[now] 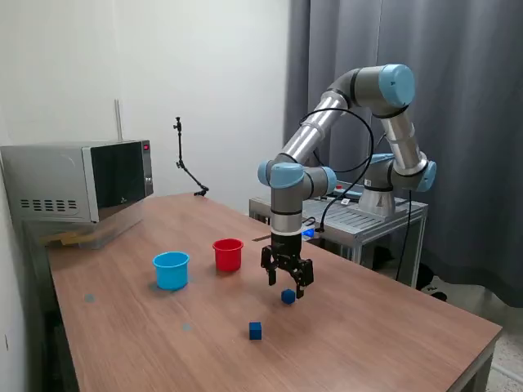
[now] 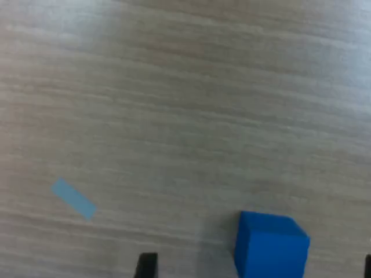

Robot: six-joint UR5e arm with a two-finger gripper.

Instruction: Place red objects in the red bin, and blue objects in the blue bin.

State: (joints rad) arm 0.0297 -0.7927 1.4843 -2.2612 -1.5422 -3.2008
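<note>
Centrally, the pincer (image 1: 287, 282) hung spread apart just above a blue cube (image 1: 288, 296), with bare counter (image 1: 392, 327) stretching toward the frame's lower right edge.

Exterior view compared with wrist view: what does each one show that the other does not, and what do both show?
Only the exterior view shows the blue cup, the red cup, the microwave, the arm, and a second blue cube nearer the camera. Both views show a pale blue strip lying on the table. Both show the wooden table, the open gripper and the blue cube below it. No red cubes are visible in either.
</note>
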